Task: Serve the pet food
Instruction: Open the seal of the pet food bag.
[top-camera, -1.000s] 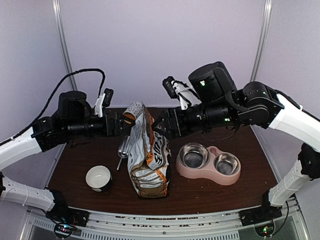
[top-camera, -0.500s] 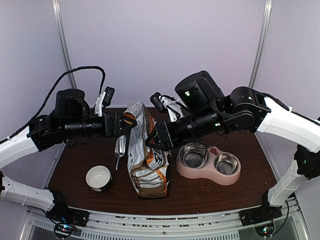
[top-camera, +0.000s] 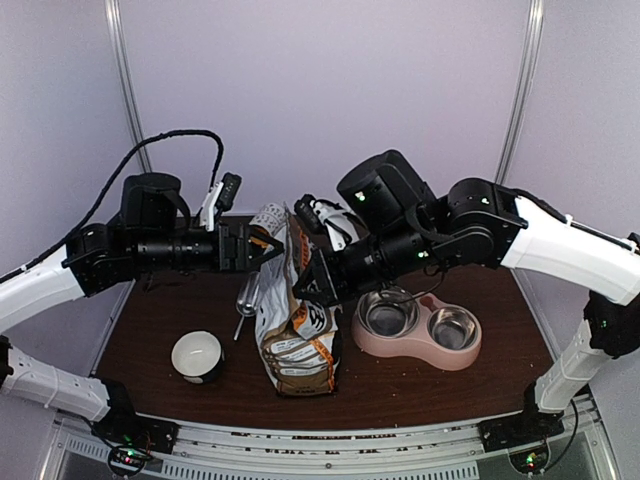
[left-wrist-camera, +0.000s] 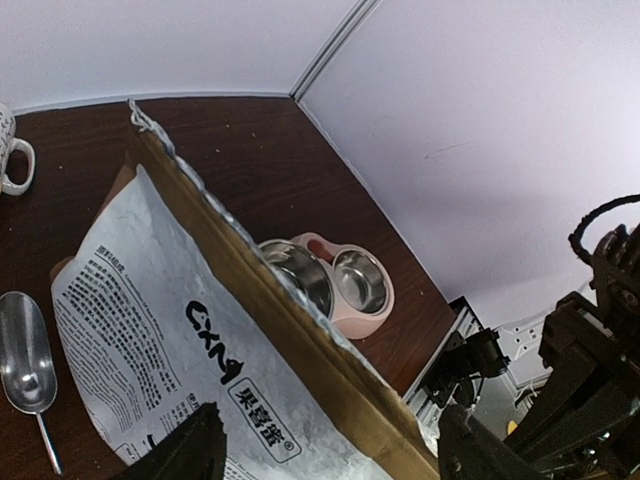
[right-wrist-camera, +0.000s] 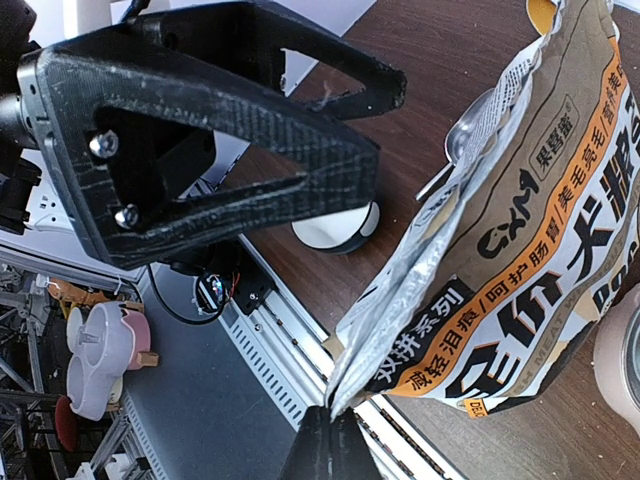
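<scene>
Right pincer (right-wrist-camera: 335, 440) is pinching the top edge of the bag (right-wrist-camera: 520, 250). Left pincer (left-wrist-camera: 330, 445) is spread, the bag rim between its fingers. The kibble inside is hidden.

Glossy foil-lined bag (top-camera: 297, 330); shiny steel scoop (left-wrist-camera: 25, 355); dark wood-look table (top-camera: 400, 390).

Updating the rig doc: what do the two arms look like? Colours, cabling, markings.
Left arm and right arm: white link shells, black cylindrical joint housings. Black cable loops over the left one; small green lights on the right one. Jaws black, triangular cut-out frames.
</scene>
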